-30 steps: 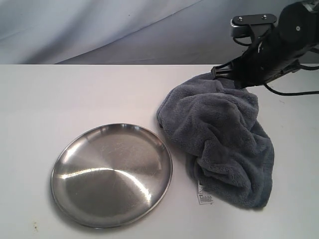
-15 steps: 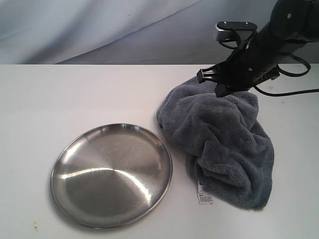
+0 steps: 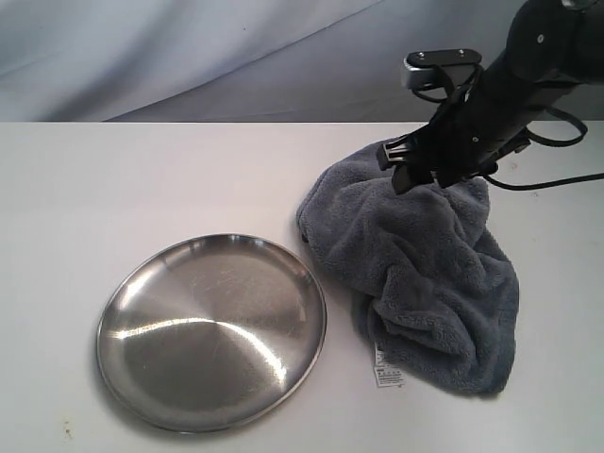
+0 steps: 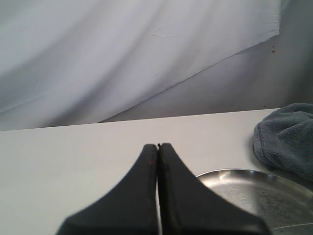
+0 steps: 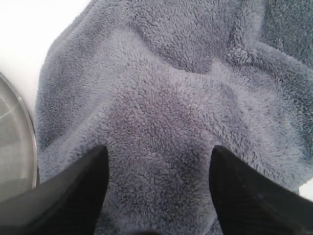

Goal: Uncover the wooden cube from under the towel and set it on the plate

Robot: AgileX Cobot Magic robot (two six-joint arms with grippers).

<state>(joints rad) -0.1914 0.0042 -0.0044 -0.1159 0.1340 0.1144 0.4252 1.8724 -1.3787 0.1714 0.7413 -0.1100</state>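
Note:
The fluffy grey-blue towel point(image 3: 415, 274) lies bunched on the white table, right of the steel plate point(image 3: 212, 330); its white label point(image 3: 387, 368) shows at the near edge. No wooden cube is visible; it is hidden. My right gripper point(image 3: 394, 168) stands open just over the towel's far edge, and in the right wrist view its two fingers straddle a hump of the towel point(image 5: 161, 122), gripper point(image 5: 159, 152) empty. The plate's rim point(image 5: 22, 112) shows beside the towel there. My left gripper point(image 4: 158, 146) is shut and empty, above the table near the plate point(image 4: 259, 196); it is out of the exterior view.
A white table point(image 3: 142, 179) carries everything. A pale draped cloth backdrop point(image 3: 189, 57) hangs behind its far edge. The right arm's black cable point(image 3: 557, 179) trails off to the right over the towel's far corner.
My right gripper has come down and leftward from the far right, lowering its open fingers onto the towel's far edge. Towel and plate have not moved.

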